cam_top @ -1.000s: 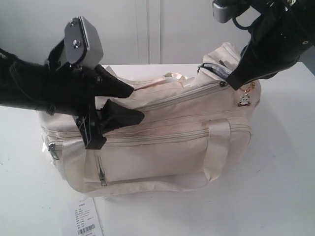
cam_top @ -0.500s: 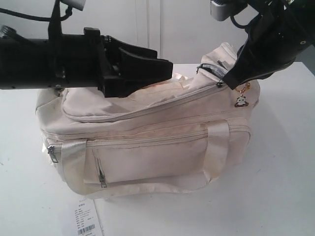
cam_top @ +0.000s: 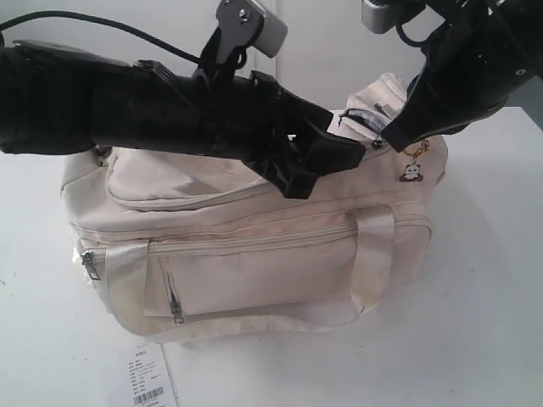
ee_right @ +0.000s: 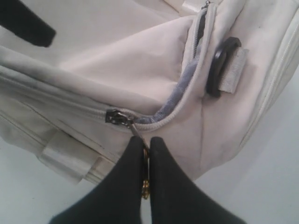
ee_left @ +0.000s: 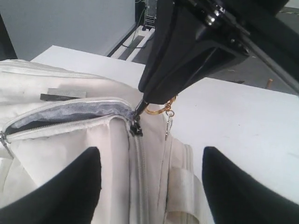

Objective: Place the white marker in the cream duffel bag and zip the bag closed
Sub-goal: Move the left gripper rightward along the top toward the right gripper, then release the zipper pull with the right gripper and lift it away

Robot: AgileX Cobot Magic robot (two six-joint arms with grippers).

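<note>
The left fingers (cam_top: 327,163), spread wide and empty, have swung across the cream duffel bag (cam_top: 254,263) to its open end. They now sit beside the zip pull (ee_right: 133,128), pinched by the closed right fingers (ee_right: 140,154). The white marker is out of sight, probably inside the bag. A short gap remains unzipped.

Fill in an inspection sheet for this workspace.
Surface: white table.
Job's things: bag lies on the table, top zip partly open; marker not seen.
Clutter: paper tag in front of the bag; charm hangs at the zip.
Grippers: right pincer shut on zip pull; left pincer open over the bag.
Cables: black cable above the left arm.
Surroundings: pale wall.
</note>
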